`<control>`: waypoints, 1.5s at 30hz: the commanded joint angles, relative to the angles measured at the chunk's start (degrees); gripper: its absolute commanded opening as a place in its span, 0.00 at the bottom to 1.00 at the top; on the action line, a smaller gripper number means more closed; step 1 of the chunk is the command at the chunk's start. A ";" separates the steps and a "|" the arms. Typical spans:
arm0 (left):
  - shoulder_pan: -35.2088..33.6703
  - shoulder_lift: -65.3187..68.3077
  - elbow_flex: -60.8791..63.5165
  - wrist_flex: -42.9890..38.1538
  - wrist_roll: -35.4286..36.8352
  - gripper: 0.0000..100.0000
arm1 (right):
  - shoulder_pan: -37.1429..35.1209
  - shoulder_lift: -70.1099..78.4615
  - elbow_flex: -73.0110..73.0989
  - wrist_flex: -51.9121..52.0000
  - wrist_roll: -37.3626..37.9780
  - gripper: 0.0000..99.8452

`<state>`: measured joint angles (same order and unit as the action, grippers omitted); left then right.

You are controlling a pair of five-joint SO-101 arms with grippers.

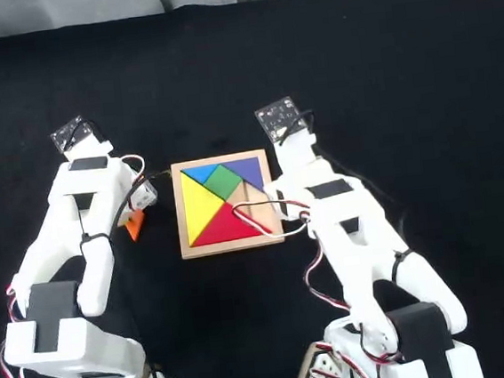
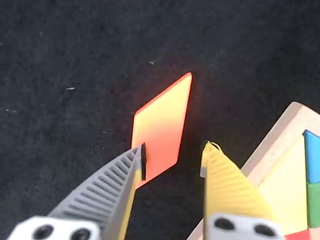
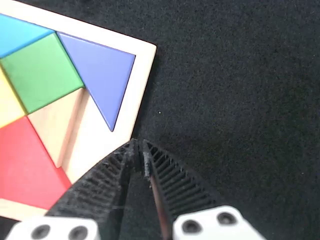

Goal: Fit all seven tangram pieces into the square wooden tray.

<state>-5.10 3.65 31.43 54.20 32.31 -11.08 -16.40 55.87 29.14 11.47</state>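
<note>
orange piece (image 2: 162, 127) lies on the black cloth (image 2: 75, 50) just beside the tray (image 3: 141, 75), left gripper (image 2: 172, 152) spread apart at one end of it; right gripper (image 3: 137, 150) is pinched together at the tray's other side.

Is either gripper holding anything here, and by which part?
Nothing is held. The left gripper is open astride one end of the orange parallelogram, lying on the cloth. The right gripper is shut, empty, at the edge of the wooden tray.
</note>
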 commanded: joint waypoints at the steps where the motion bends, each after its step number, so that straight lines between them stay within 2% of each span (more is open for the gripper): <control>1: -0.22 0.26 -1.63 0.35 -0.53 0.20 | 0.53 0.31 -2.59 0.09 0.53 0.01; 7: -3.74 0.26 -1.19 -1.05 -0.97 0.20 | 0.53 0.31 -2.59 0.09 0.53 0.01; 25: -3.47 -0.44 -1.19 -0.44 -1.05 0.20 | 0.53 0.31 -2.59 0.09 0.53 0.01; 31: -3.38 -10.55 -0.48 2.64 -0.44 0.20 | 0.53 0.31 -2.59 0.09 0.53 0.01; 35: -1.36 -16.26 4.44 -1.58 1.76 0.20 | 0.53 0.31 -2.68 0.09 0.53 0.01; 39: -0.04 -13.19 7.60 -7.47 1.93 0.20 | 0.53 0.31 -2.68 0.09 0.53 0.01; 45: 0.04 -4.66 2.33 -4.22 2.11 0.20 | 0.53 0.31 -2.68 0.09 0.53 0.01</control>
<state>-5.63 -2.68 38.29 48.04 33.98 -11.08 -16.40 55.87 29.14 11.47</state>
